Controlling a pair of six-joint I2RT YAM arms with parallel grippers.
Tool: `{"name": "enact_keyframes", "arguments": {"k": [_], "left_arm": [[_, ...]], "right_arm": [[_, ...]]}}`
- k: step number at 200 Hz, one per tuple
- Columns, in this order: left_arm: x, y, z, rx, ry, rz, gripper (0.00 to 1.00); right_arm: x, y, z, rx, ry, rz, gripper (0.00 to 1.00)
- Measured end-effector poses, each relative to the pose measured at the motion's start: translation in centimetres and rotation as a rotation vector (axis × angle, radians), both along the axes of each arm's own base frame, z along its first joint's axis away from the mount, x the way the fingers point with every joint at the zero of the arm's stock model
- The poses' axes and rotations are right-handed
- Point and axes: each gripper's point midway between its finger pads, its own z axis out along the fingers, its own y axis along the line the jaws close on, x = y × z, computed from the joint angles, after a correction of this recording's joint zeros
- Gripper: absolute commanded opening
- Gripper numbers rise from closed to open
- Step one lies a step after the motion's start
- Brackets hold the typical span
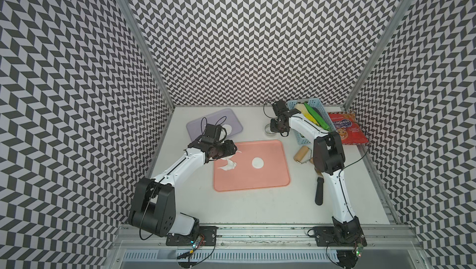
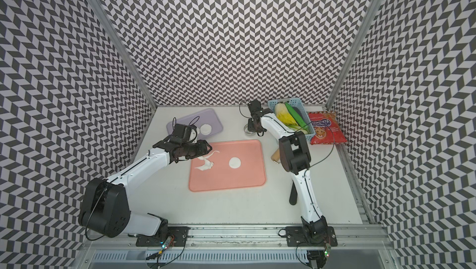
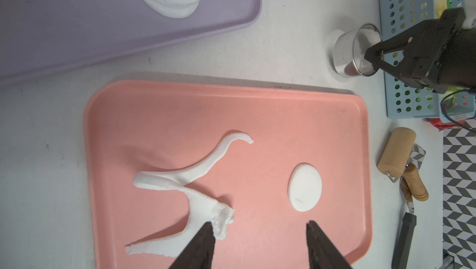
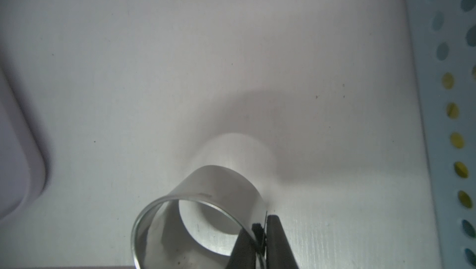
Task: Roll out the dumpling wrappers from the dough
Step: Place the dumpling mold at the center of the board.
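— So, from above, where is the dough (image 1: 228,166)?
— On the pink tray (image 1: 257,181), by the edge nearest the left arm: ragged white strips. The left claw (image 1: 230,153) hangs just above them. One round dumpling wrapper (image 1: 257,163) lies near that tray's middle. A stack of wrappers (image 1: 227,128) sits on the purple tray (image 1: 198,128), past the pink tray's far corner on the left arm's side.
— And the steel ring cutter (image 1: 270,129)?
— On the worktop (image 1: 244,208), off the pink tray's other far corner.
— Left wrist view?
— The left claw's fingers (image 3: 201,249) stand well apart. One tip overlaps the dough; the other is over bare pink tray, short of the wrapper.
— Right wrist view?
— The right claw (image 4: 261,231) pinches the cutter's wall, one finger inside, one outside.
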Motion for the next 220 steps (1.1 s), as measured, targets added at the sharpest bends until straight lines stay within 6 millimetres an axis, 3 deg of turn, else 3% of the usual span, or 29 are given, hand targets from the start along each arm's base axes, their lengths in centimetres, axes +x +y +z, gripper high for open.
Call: {"name": "enact_keyframes", "arguments": {"k": [13,58,82,97,108,121,127,132,134,144,150,171,182,198,220], "left_arm": [[0.0,0.0,0.0,-0.001,0.000,-0.001,0.59],[0.0,-0.1,0.0,-0.003,0.001,-0.003,0.61],[0.1,0.0,0.0,0.003,-0.004,0.001,0.66],[0.3,0.3,0.2,0.013,-0.013,0.013,0.73],[0.7,0.5,0.3,0.024,-0.029,0.023,0.77],[1.2,0.7,0.7,0.036,-0.047,0.038,0.80],[1.4,0.8,1.0,0.039,-0.058,0.045,0.81],[1.7,0.9,1.3,0.043,-0.069,0.049,0.82],[1.7,0.9,1.4,0.043,-0.072,0.052,0.82],[2.3,0.9,2.2,0.047,-0.100,0.060,0.88],[2.7,1.0,2.7,0.051,-0.118,0.067,0.99],[3.7,1.4,3.9,0.059,-0.170,0.098,1.00],[3.9,1.7,4.4,0.065,-0.189,0.115,1.00],[4.3,2.0,5.3,0.064,-0.229,0.138,1.00],[4.3,2.2,6.8,0.033,-0.294,0.158,1.00]], "right_arm": [[0.0,0.0,0.0,0.000,0.000,0.001,0.23],[0.2,0.0,0.7,0.001,-0.005,0.003,0.24],[0.0,-0.1,1.9,0.001,-0.025,0.010,0.25],[-1.0,-0.6,3.1,0.000,-0.035,0.015,0.27],[-2.2,-1.2,4.9,0.003,-0.057,0.018,0.31],[-3.6,-1.9,7.8,0.015,-0.110,0.020,0.45],[-4.2,-2.2,9.6,0.027,-0.151,0.021,0.60],[-4.7,-2.5,11.2,0.042,-0.188,0.016,0.93],[-4.9,-2.7,11.8,0.046,-0.205,0.011,0.98],[-5.7,-3.4,15.0,0.096,-0.296,-0.012,1.00],[-6.2,-4.0,16.8,0.139,-0.341,-0.034,1.00],[-7.5,-6.6,20.7,0.383,-0.449,-0.067,1.00],[-7.2,-8.7,20.7,0.479,-0.464,-0.100,1.00],[-6.9,-11.9,18.4,0.521,-0.425,-0.163,1.00],[-8.1,-11.7,15.7,0.542,-0.358,-0.171,1.00]]}}
